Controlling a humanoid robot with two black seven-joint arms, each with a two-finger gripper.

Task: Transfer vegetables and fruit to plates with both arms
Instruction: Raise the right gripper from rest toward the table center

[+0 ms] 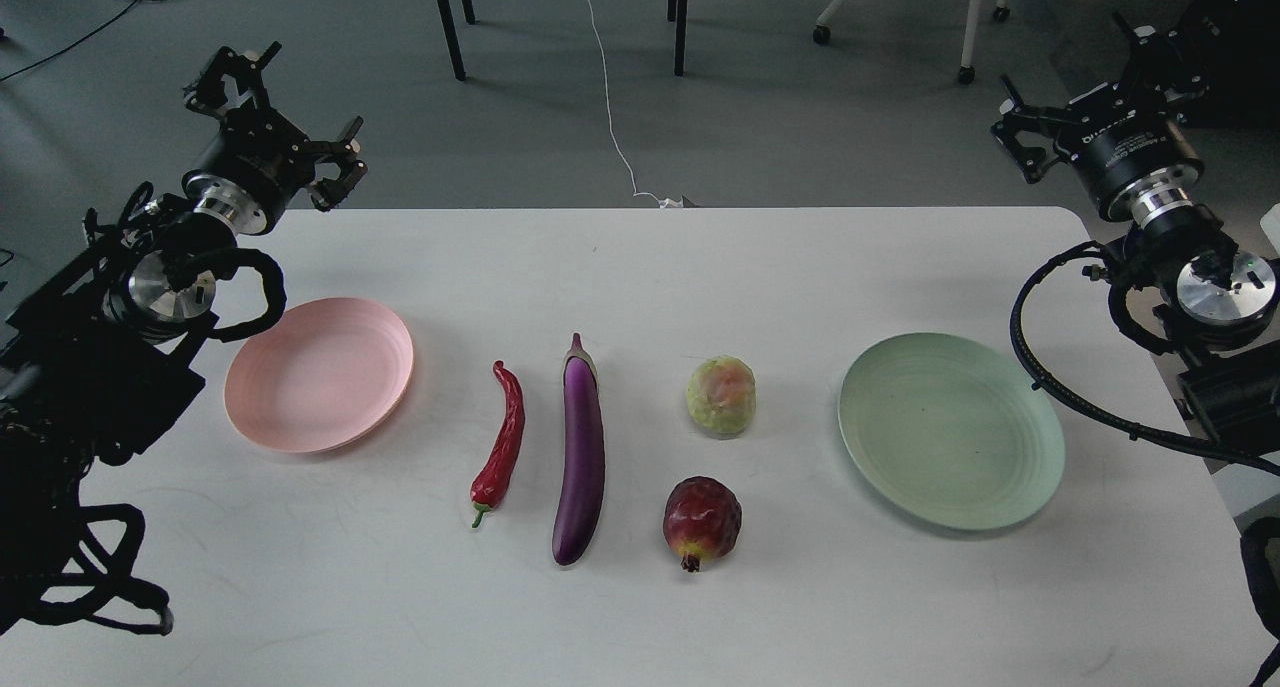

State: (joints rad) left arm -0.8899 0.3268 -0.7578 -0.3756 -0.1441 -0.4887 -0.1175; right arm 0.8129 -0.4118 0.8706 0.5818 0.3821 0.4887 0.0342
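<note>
Pomegranate-like fruit (702, 523), yellow-green fruit (721, 396), eggplant (581, 451) and chili (502, 444) lie on the desk (640, 257) between both jaws; pink plate (319, 374) and green plate (950, 429) bare (nothing transferred). Left jaws (262, 102) and right jaws (1075, 107) hold nothing; both are wide open.

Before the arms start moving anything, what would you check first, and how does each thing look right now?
1. Pink plate free to receive food: ok, nothing lies on it.
2. Green plate free too: ok, nothing lies on it.
3. Chili pepper and eggplant apart from each other: ok, a strip of table shows between them.
4. Yellow-green fruit and dark red fruit not touching: ok, a clear gap.
5. Left gripper and right gripper carrying nothing: ok, both hang beyond the table's far edge, away from the food.
6. Grippers open enough to grasp: ok, the fingers are spread wide apart.
</note>
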